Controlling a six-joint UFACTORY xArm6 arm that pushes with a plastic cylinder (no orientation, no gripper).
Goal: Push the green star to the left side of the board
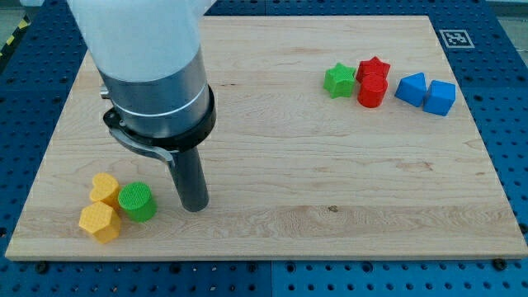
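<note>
Fingers are not part of this arm, so nothing is grasped, clenched or released; its dark rod ends in my tip (195,207), which rests on the wooden surface (272,165) toward the view's lower left. From the green star (338,80), which sits in the upper right part of the board, my tip lies well apart at about seven o'clock. Touching the star at its three o'clock is a red star (374,68), with a red cylinder (372,91) just below that one and pressed against it. Further out at three o'clock sit two blue blocks side by side, a blue wedge-like block (411,87) and a blue cube (440,97), touching each other and near the red pair. Just beside my tip, at its nine o'clock, stands a green cylinder (137,201), with a yellow heart-like block (105,189) and a yellow hexagonal block (100,221) bunched against its far side.
</note>
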